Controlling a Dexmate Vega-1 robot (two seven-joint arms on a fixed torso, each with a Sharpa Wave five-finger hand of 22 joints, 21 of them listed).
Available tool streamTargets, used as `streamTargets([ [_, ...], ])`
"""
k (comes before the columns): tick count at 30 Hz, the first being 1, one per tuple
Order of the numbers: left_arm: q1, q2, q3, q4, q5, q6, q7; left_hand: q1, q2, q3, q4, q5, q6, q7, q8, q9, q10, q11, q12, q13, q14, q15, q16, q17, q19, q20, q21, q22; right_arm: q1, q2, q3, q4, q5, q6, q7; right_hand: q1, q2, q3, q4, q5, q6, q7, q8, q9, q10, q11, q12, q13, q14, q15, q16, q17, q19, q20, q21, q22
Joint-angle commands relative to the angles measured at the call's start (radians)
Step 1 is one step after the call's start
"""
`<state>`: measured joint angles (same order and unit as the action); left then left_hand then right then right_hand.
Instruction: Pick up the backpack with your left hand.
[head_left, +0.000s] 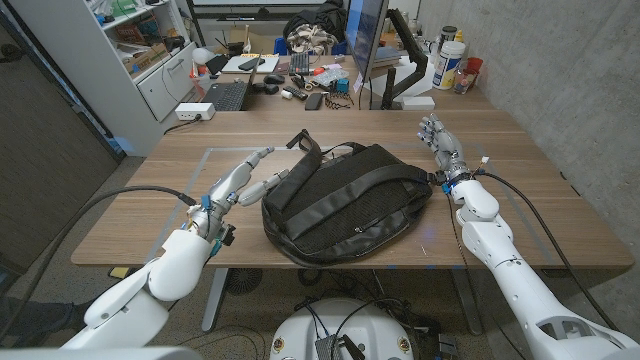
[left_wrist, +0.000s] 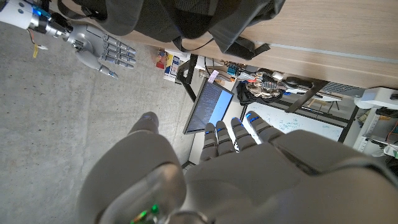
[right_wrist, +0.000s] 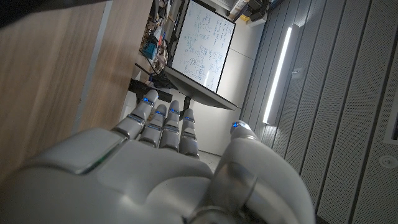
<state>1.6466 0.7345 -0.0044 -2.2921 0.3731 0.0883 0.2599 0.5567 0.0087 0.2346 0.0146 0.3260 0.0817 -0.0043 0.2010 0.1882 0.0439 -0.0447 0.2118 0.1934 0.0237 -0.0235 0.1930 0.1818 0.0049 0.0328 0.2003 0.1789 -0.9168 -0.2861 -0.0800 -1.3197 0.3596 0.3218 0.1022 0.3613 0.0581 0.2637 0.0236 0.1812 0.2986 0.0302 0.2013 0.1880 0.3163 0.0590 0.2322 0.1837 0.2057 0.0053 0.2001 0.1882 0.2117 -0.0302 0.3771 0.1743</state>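
Note:
A black backpack (head_left: 345, 200) lies flat in the middle of the wooden table (head_left: 160, 215), its straps up and its top loop (head_left: 305, 147) toward the far side. My left hand (head_left: 240, 182) hovers just left of the pack, fingers stretched out and apart, holding nothing, its fingertips close to the pack's left edge. My right hand (head_left: 440, 142) stands to the right of the pack with fingers partly bent and nothing in it. The left wrist view has the backpack (left_wrist: 186, 18), my own left hand (left_wrist: 239, 134) and the right hand (left_wrist: 102, 53). The right wrist view looks along my right hand (right_wrist: 165, 130).
A second desk (head_left: 300, 85) behind the table carries a keyboard, a monitor (head_left: 365, 40), cables and bottles. White shelving (head_left: 150, 50) stands at the back left. A concrete wall runs along the right side. Thin tape lines mark the tabletop.

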Motion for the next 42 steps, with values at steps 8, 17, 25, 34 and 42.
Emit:
streamTargets([
  [8,0.072,0.029,-0.074,-0.085,0.118,0.078,-0.089,0.045,-0.002,0.011,-0.028,0.002,-0.020,-0.004,-0.003,0.004,-0.008,-0.007,-0.008,0.001,0.001,-0.010,-0.004,0.000,-0.008,0.021,0.000,0.002,-0.013,0.003,-0.001,-0.018,0.001,0.000,-0.009,-0.005,0.002,0.001,-0.007,0.007,0.005,0.001,-0.001,0.004,0.006,0.000,-0.004,0.004,0.009,0.000,-0.003,0.002,0.012,-0.003,-0.006,0.005],
  [17,0.094,0.021,-0.090,-0.120,0.159,0.092,-0.138,0.067,-0.008,0.014,-0.044,0.003,-0.021,-0.004,-0.002,0.004,-0.010,-0.006,-0.008,0.002,0.000,-0.009,-0.005,0.000,-0.010,0.024,-0.001,0.002,-0.016,0.001,-0.007,-0.031,0.002,-0.007,-0.011,-0.006,0.002,0.000,-0.007,0.007,0.005,0.000,-0.001,0.004,0.008,-0.002,-0.004,0.004,0.010,0.000,-0.003,0.002,0.012,-0.003,-0.010,0.005],
  [25,0.098,0.032,-0.104,-0.156,0.212,0.118,-0.198,0.087,-0.015,0.017,-0.058,0.005,-0.025,-0.010,-0.002,0.004,-0.009,-0.008,-0.008,0.002,0.003,-0.008,-0.004,0.000,-0.007,0.032,0.000,0.002,-0.020,-0.003,-0.010,-0.045,0.001,-0.011,-0.018,-0.007,0.002,-0.001,-0.008,0.007,0.005,0.001,-0.001,0.004,0.008,-0.001,-0.004,0.004,0.010,0.001,-0.004,0.002,0.013,-0.003,-0.013,0.005],
  [34,0.100,0.051,-0.129,-0.229,0.269,0.201,-0.334,0.142,-0.034,0.025,-0.099,0.009,-0.029,-0.030,0.000,0.004,-0.014,-0.016,-0.008,0.002,0.006,-0.011,-0.003,0.000,0.007,0.053,0.005,0.002,-0.026,-0.012,-0.008,-0.065,0.004,-0.024,-0.025,-0.008,0.003,-0.001,-0.009,0.007,0.006,0.001,-0.001,0.004,0.008,-0.002,-0.005,0.005,0.011,0.003,-0.003,0.002,0.013,-0.002,-0.017,0.005],
  [42,0.094,0.068,-0.153,-0.291,0.291,0.264,-0.474,0.179,-0.043,0.031,-0.123,0.011,-0.035,-0.050,-0.001,0.004,-0.022,-0.023,-0.010,0.003,0.006,-0.012,-0.004,0.000,0.014,0.062,0.007,0.003,-0.022,-0.013,-0.010,-0.064,0.009,-0.026,-0.021,-0.008,0.004,-0.001,-0.009,0.008,0.006,0.000,-0.001,0.004,0.009,-0.002,-0.006,0.005,0.012,0.003,-0.003,0.002,0.014,-0.002,-0.019,0.005],
])
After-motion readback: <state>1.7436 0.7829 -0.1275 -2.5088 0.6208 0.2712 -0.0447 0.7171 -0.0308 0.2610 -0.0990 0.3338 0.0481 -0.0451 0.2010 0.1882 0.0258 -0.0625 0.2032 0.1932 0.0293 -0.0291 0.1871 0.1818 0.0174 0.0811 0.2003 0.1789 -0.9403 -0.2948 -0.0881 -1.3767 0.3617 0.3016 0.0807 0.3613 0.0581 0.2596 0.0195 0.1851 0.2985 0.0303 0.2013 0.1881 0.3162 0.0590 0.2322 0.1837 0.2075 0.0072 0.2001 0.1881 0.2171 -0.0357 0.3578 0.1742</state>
